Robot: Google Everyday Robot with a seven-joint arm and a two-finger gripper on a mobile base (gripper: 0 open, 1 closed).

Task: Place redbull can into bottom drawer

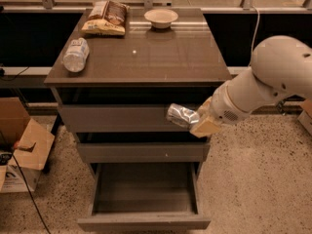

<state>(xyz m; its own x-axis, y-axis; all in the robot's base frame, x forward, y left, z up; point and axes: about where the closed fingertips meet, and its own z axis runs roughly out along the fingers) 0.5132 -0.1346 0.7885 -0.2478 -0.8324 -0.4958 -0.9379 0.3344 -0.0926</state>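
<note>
My gripper is shut on the redbull can, a slim shiny silver can held sideways. It hangs in front of the top drawer's front, at the cabinet's right side, well above the bottom drawer. The bottom drawer is pulled out and open, its grey tray bare inside. My white arm reaches in from the right.
On the cabinet top lie a clear water bottle at the left, a snack bag at the back left and a small bowl at the back. Cardboard boxes stand on the floor at left.
</note>
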